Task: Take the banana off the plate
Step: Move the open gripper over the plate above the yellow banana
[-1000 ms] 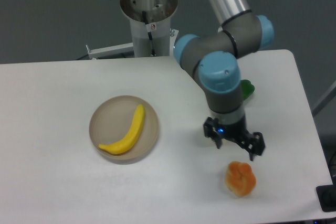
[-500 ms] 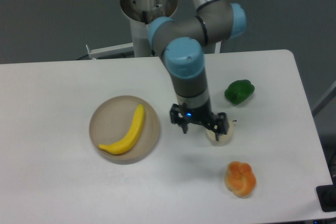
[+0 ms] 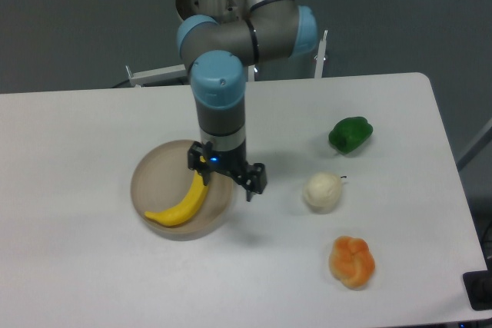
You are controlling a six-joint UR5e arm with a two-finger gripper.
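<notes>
The banana [image 3: 183, 203] lies in the plate [image 3: 150, 174], curving from its upper end near the plate's right side down to its lower-left end near the front rim. The plate sits on the white table [image 3: 77, 266], left of centre.

The gripper [image 3: 226, 176] hangs over the plate's right edge, its two dark fingers spread wide apart — one [image 3: 194, 159] over the banana's upper tip, the other [image 3: 257, 178] out past the rim, above bare table. Nothing is between them. The fingers are well above the banana and plate, touching neither. The arm [image 3: 219, 90] rises straight up from the gripper to its grey and blue joints.

To the right, well apart from the plate, sit three other items — a green pepper [image 3: 350, 134] farthest back, a pale round one [image 3: 323, 191] in the middle, and a lumpy orange one [image 3: 352, 261] nearest the front edge.
</notes>
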